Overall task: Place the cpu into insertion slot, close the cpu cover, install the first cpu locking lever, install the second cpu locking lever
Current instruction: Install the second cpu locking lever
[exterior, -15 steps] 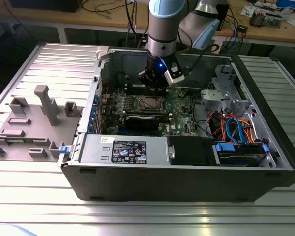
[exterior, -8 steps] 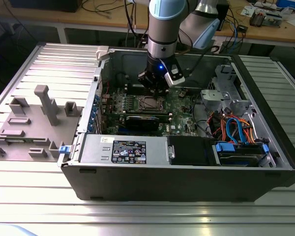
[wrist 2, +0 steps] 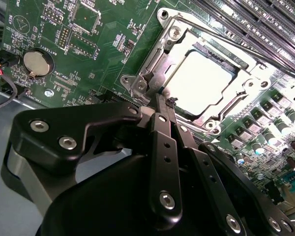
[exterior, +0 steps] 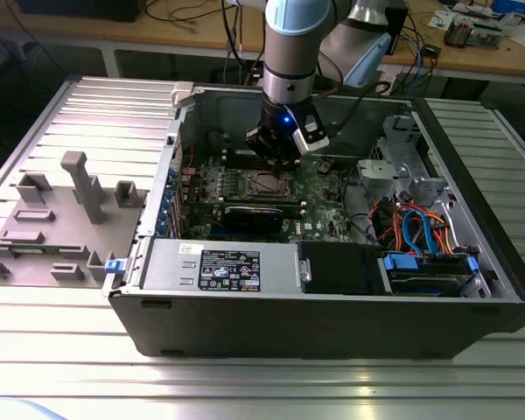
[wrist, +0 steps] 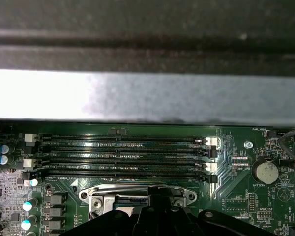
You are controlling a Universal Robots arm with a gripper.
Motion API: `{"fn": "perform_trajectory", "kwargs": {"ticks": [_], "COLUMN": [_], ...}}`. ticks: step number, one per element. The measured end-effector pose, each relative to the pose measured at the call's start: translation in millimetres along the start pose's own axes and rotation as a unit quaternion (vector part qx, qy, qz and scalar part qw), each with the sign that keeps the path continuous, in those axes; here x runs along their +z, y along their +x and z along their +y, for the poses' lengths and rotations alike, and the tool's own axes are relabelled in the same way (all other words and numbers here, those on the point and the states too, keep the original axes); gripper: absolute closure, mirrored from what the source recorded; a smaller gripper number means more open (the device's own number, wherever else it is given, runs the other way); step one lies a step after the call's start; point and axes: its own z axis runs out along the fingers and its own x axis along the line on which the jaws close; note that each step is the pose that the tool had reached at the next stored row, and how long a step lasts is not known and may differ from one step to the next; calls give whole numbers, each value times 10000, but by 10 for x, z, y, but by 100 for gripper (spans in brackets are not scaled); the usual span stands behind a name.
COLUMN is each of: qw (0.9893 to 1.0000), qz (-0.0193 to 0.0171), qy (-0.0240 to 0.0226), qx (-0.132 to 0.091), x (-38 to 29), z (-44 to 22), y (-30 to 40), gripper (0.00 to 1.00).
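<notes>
Arm working over the socket inside the opened computer case [exterior: 332, 324] on the ribbed metal desk [exterior: 245, 385].

The case is lying open, the green motherboard [wrist 2: 113, 44] is showing inside it, and the hand [wrist 2: 163, 109] is hanging just above one edge of the insertion slot [exterior: 270, 183]. In the second wrist view the cpu [wrist 2: 202, 80], a flat pale silver square, is sitting in the slot, so that step looks done. The cpu cover [wrist 2: 246, 91], a thin grey frame with a big window, is lying down around the chip and appears closed. The hand's fingers are pressed together, their tips at a thin wire lever [wrist 2: 160, 96] by the cover's edge; whether they are clamping it I cannot tell. Locking the levers seems to be what is left.
</notes>
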Motion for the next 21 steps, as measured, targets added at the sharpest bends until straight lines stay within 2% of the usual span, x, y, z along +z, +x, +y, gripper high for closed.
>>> {"fn": "perform_trajectory", "kwargs": {"ticks": [6,21], "qw": [10000,10000], "qz": [1,0], "qy": [1,0], "qx": [0,0], "x": [-4,-235], "z": [-1,18], "y": [0,-6], "gripper": [89,89]}}
